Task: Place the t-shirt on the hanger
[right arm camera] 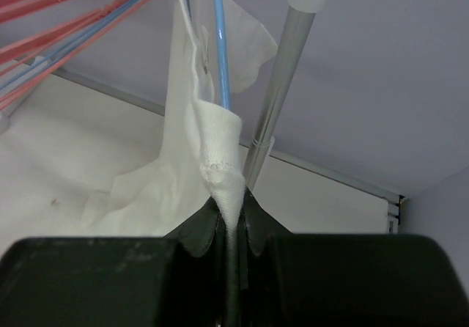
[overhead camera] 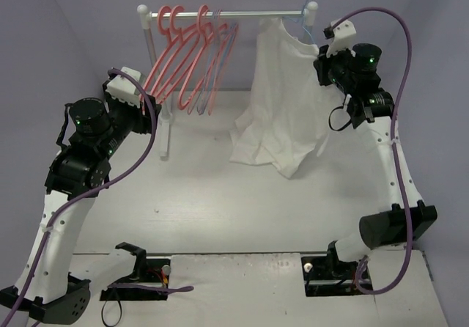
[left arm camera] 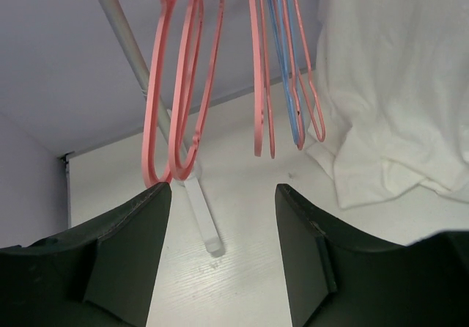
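white cloth fills the far right of the top view: the t-shirt (overhead camera: 282, 100) hangs at the right end of the rail (overhead camera: 227, 12), its neck up around the light-blue hanger (overhead camera: 303, 4), whose hook sits over the rail beside the right post (overhead camera: 313, 10), and its hem lies bunched on the table (overhead camera: 220, 195). the right gripper (overhead camera: 321, 54) is at the shirt's right shoulder, touching the cloth. pink hangers (overhead camera: 187, 59) crowd the left half of the rail, and the left gripper (overhead camera: 146, 105) hovers just left of them, well apart from the shirt. from the left wrist, the left gripper (left arm camera: 223, 191) has its fingers (left arm camera: 139, 239) part open with nothing between them; beyond hang the pink hangers (left arm camera: 183, 85), a second blue hanger (left arm camera: 282, 70) among them, the left post (left arm camera: 121, 26) with its foot (left arm camera: 201, 217), and the t-shirt (left arm camera: 396, 85) to the right, pooled on the table. from the right wrist, the right gripper (right arm camera: 231, 221) is pressed together on a rolled edge of the t-shirt (right arm camera: 218, 140), pinching it; the light-blue hanger (right arm camera: 220, 41) runs down into that fold, with the right post (right arm camera: 282, 85) just beside it.
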`<move>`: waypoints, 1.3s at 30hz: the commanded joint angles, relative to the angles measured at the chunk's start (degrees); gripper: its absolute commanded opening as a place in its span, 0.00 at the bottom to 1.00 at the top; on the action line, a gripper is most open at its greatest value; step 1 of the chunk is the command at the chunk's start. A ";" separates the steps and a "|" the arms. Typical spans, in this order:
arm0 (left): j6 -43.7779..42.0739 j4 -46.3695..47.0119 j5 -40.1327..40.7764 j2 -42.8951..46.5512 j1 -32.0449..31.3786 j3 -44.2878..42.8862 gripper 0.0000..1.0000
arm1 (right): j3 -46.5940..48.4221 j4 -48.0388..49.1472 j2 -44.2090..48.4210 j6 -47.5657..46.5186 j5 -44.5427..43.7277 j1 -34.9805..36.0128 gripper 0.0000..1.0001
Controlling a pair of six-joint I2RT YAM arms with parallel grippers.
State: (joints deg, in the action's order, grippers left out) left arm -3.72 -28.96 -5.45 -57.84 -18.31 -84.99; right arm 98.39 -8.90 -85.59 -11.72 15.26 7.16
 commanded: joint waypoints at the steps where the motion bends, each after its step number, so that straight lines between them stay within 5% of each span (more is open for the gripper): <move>1: 1.29 1.39 0.85 1.29 0.11 -1.73 0.54 | 4.90 9.68 -3.82 2.04 -1.99 0.22 0.00; 14: 1.03 -0.87 3.02 2.92 0.08 1.01 0.54 | -3.64 14.95 -7.07 5.69 -4.27 2.75 0.02; 17: 2.61 -2.47 5.50 3.70 0.11 2.56 0.54 | -9.33 15.35 -4.35 7.06 -3.94 2.95 0.29; 22: 4.94 -5.91 11.62 5.14 0.20 4.72 0.55 | -14.91 15.41 1.35 7.16 -4.54 2.95 0.54; 24: 6.15 -6.56 13.90 5.80 0.20 5.17 0.56 | -15.62 15.32 3.80 7.12 -4.73 2.79 0.90; 25: 6.50 -7.03 14.93 6.20 0.20 5.10 0.59 | -15.75 15.32 5.77 6.99 -5.27 2.85 0.99; 33: 5.51 -10.80 27.96 8.43 0.20 1.44 0.66 | -21.52 15.23 22.46 5.52 -18.82 0.03 1.00; 39: 3.96 -10.77 28.86 10.75 -0.12 1.55 0.67 | -31.22 14.79 35.44 3.69 -32.88 -0.16 1.00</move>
State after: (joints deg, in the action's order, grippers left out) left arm 1.19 -41.28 20.42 -48.41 -18.31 -80.92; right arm 73.63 2.86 -56.51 -7.20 -6.91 6.96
